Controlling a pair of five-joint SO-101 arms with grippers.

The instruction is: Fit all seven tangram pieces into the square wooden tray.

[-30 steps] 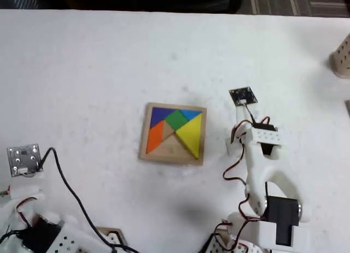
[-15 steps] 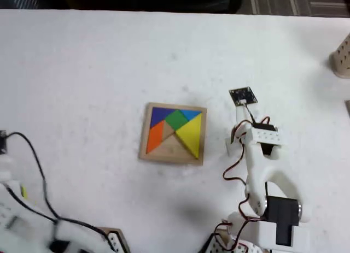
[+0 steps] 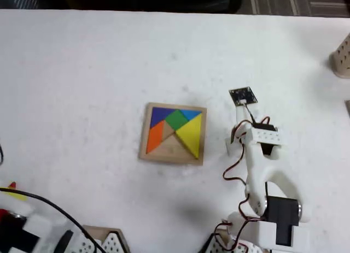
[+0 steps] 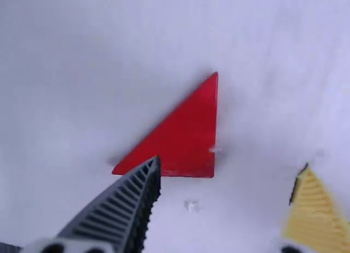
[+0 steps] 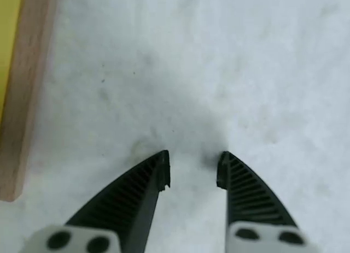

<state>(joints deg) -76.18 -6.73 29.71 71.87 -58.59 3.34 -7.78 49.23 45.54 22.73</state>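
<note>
White table (image 3: 82,72) bearing square wooden tray (image 3: 144,134) with coloured pieces inside. Left gripper (image 4: 228,168) spread wide over flat red triangular piece (image 4: 186,138). Right gripper (image 5: 193,168) narrowly parted, empty, beside tray.

surface: white table (image 3: 87,72) | on it: square wooden tray (image 3: 143,134), mid-table | red triangle (image 4: 183,135), flat

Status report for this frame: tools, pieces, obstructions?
Left tool open by red triangle, on table outside tray. Right tool open, empty, beside tray. Nothing blocking.
</note>
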